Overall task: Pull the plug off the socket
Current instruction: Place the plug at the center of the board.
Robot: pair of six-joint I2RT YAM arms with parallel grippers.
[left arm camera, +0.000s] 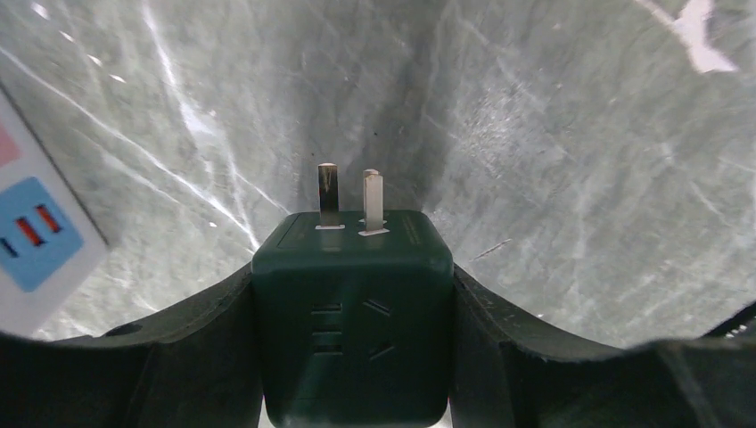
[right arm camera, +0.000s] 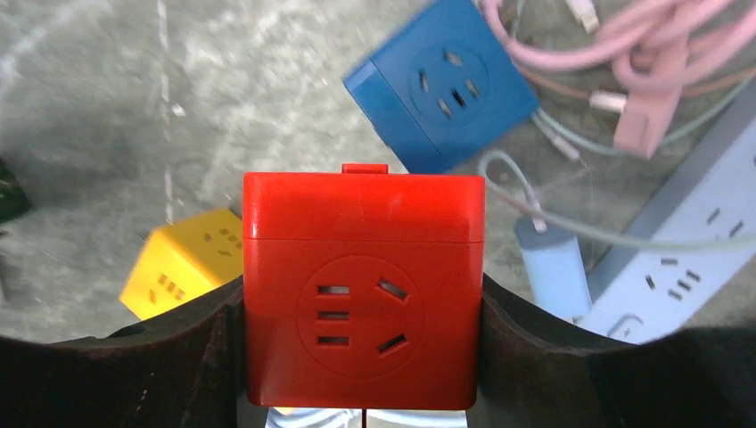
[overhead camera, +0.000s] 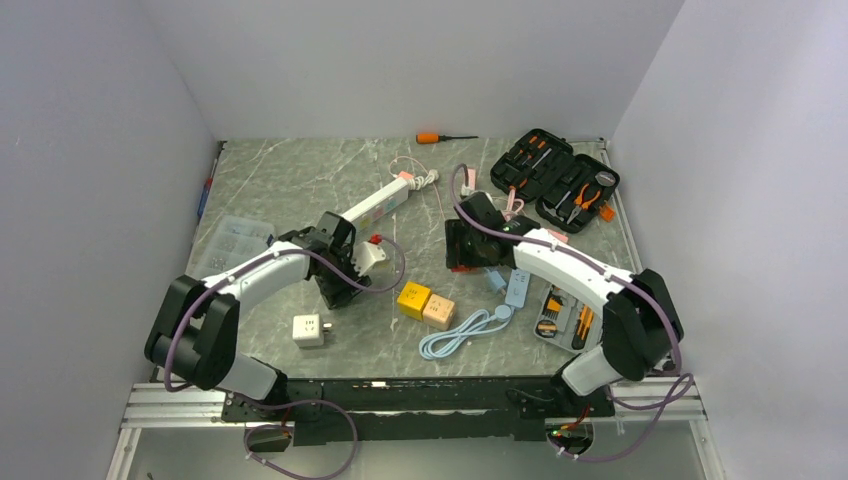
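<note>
Between the left jaws: the green plug [left arm camera: 352, 259] sits square in the left gripper [left arm camera: 353, 308], which is partly open and clamped on the plug's two flat side faces, one finger [left arm camera: 218, 330] on each side.
Between the right jaws: the red socket [right arm camera: 364, 267] is gripped the same way by the right gripper [right arm camera: 361, 321], about half open, pads flat on its sides.
Plug and socket: the top view shows the two grippers well apart, and the prongs [left arm camera: 349, 196] stand bare with nothing on them, so I judge the plug free of the socket.
Plug heading: the prongs point sideways, square to the left fingers and roughly level over the marble tabletop [left arm camera: 579, 178].
Plug long axis: the body is a cube with no long side, so the prongs set the axis, which runs square to the fingers.
Socket heading: the holed face is turned back toward the right wrist, and its far side cannot be seen.
Doing the step well: draw along the prong line only, with no twist or rocking. Hold the red socket steady and keep both grips on flat faces.
Beyond the left jaws: a white power strip [left arm camera: 36, 241] lies off to one side, clear of the prongs.
Beyond the right jaws: a blue cube [right arm camera: 432, 85] and a yellow cube [right arm camera: 178, 259] lie on the table. Lower with care.
</note>
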